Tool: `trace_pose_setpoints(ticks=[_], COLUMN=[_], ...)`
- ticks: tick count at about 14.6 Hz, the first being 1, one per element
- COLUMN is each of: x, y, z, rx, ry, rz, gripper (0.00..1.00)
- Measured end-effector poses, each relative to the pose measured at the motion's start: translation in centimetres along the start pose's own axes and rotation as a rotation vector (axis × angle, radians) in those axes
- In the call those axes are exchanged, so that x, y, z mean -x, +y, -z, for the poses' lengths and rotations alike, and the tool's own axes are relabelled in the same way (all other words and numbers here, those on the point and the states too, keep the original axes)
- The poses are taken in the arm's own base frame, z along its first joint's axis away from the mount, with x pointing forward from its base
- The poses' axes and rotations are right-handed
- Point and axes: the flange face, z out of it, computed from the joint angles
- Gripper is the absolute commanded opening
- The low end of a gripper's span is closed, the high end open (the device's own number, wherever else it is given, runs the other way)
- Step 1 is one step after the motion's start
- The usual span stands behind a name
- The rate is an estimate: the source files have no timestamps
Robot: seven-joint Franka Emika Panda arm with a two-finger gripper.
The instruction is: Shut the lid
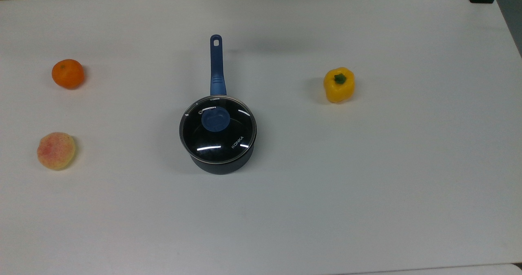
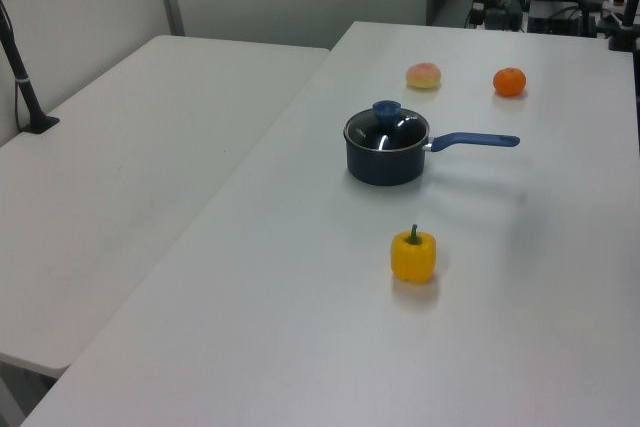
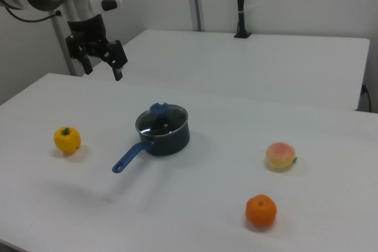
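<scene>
The round clear glass lid (image 1: 218, 129) with a thin metal rim, a blue round knob and white "KONKA" lettering is seated flat on the dark saucepan (image 1: 220, 160) with a long blue handle, its rim matching the pot's rim all the way round. The same lid (image 3: 161, 118) is seen level on the pot in the right view, and in the left view the lid (image 2: 387, 126) covers the saucepan (image 2: 385, 162) with the knob standing upright in the middle.

The black two-finger gripper (image 3: 103, 68) on the white robot arm is held high in the air, well apart from the pot, toward the right view's upper left. Its two fingers are spread with a clear gap between them, and nothing is held.

The white table (image 1: 367, 185) also carries a yellow bell pepper (image 1: 339, 84) on the top view's right of the pot, a round orange fruit (image 1: 67, 74) and a pink-yellow peach (image 1: 56, 150) on the top view's left. All three are set well apart from the saucepan. The handle points toward the top view's upper edge.
</scene>
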Motion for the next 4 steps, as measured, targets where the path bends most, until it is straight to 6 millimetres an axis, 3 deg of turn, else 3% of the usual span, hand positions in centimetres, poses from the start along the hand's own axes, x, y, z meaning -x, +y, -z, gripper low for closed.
trace_pose_setpoints(ticks=[4], x=[0.01], y=[0.32], z=[0.03], rx=[0.001], ry=[0.002], rz=[0.057], gripper=[1.0])
